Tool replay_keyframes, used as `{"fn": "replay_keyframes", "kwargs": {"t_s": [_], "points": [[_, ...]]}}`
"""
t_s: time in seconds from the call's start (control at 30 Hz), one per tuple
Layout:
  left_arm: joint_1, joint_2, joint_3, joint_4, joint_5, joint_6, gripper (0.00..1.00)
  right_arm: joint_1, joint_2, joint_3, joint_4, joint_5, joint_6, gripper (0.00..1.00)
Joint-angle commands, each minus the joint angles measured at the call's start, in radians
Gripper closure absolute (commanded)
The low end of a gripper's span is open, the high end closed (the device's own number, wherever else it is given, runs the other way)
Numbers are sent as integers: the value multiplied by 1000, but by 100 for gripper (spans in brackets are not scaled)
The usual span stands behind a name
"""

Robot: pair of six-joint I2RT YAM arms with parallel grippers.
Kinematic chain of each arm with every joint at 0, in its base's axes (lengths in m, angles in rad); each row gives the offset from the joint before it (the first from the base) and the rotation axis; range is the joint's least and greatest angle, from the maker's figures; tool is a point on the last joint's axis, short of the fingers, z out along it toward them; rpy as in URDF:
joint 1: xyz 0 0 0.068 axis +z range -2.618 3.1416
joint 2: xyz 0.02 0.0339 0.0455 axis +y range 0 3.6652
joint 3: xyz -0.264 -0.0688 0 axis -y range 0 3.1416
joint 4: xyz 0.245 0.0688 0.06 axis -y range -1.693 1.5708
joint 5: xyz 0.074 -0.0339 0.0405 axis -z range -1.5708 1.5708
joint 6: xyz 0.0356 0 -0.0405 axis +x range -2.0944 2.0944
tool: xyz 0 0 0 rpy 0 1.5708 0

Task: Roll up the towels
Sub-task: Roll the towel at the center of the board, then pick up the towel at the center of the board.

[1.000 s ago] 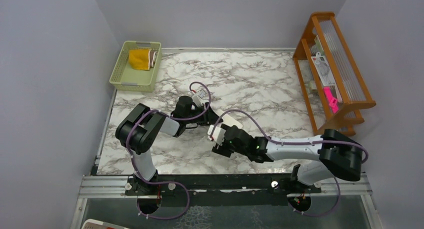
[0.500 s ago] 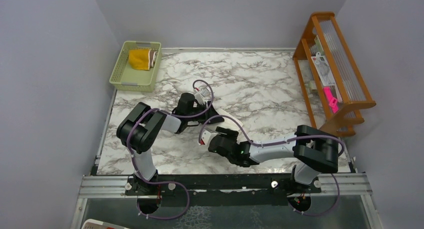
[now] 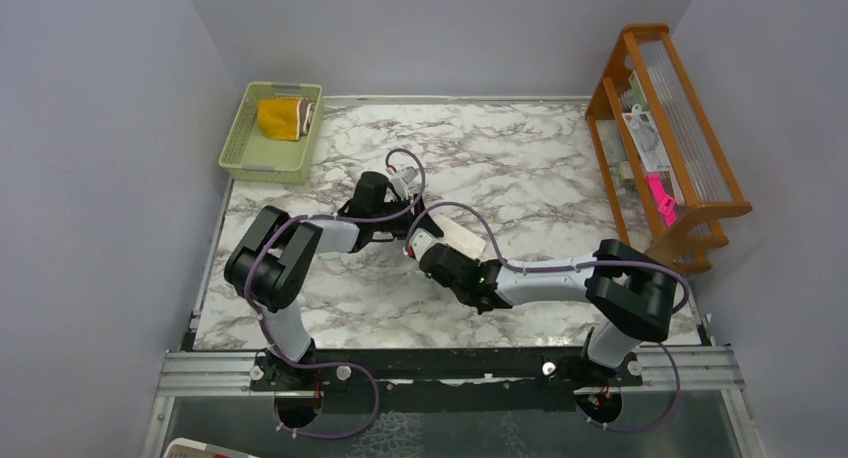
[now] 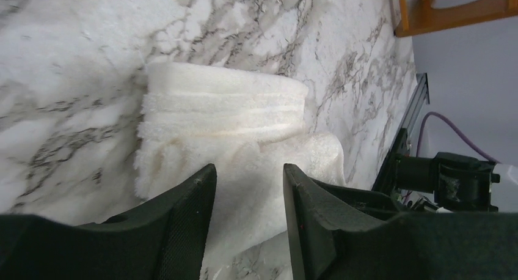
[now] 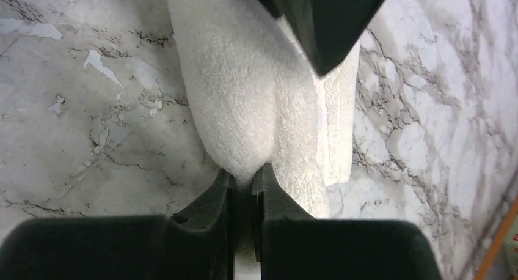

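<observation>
The cream-white towel [image 3: 464, 241] lies partly rolled on the marble table, a thick fold [image 4: 226, 106] across the left wrist view. My left gripper [image 4: 247, 182] stands open over the towel's loose end, cloth showing between its fingers [image 4: 189, 219]. My right gripper [image 5: 244, 177] is shut on the rounded end of the cream towel [image 5: 244, 109], pinching a tuck of cloth. In the top view both grippers meet at the towel's left end, left gripper [image 3: 413, 221] just beyond right gripper [image 3: 420, 248]. The brown and mustard towel [image 3: 281, 118] sits rolled in the basket.
A light-green basket [image 3: 262, 156] stands at the table's back left corner. A wooden rack [image 3: 690, 213] holding papers and a pink item stands along the right edge. Purple walls close in on three sides.
My right gripper swung away from me to the cream towel's end and closed on it. The left gripper shifted slightly away from me, its opening unchanged.
</observation>
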Motion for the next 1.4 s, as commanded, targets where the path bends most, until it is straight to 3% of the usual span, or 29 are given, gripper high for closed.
{"fn": "replay_keyframes", "kwargs": {"t_s": [0.0,0.07,0.2,0.33,0.47,0.63,0.73,1.0,1.23,1.37], "points": [[106,-112,15,-103,-70,-34,49,-61,-69,2,-91,-247,118,99],[150,-200,25,-103,-83,-65,46,-119,-110,10,-93,-379,150,99],[198,-329,8,-122,-115,-107,14,-256,-150,9,-72,-663,227,99],[190,-401,-67,-140,-110,-133,7,-403,-153,-38,26,-897,376,99],[123,-417,-186,-97,-146,-169,6,-549,-123,-96,171,-1125,527,99],[-4,-322,-272,103,-226,-252,6,-659,-57,-148,346,-1288,690,99],[-44,-213,-272,265,-246,-297,6,-720,-13,-187,489,-1401,803,99],[-68,74,-191,617,-238,-424,6,-780,97,-201,643,-1575,926,99],[-86,170,-140,664,-258,-447,12,-824,198,-266,935,-1686,1110,99],[-90,175,-150,667,-282,-442,24,-839,266,-278,1127,-1721,1229,99]]}}
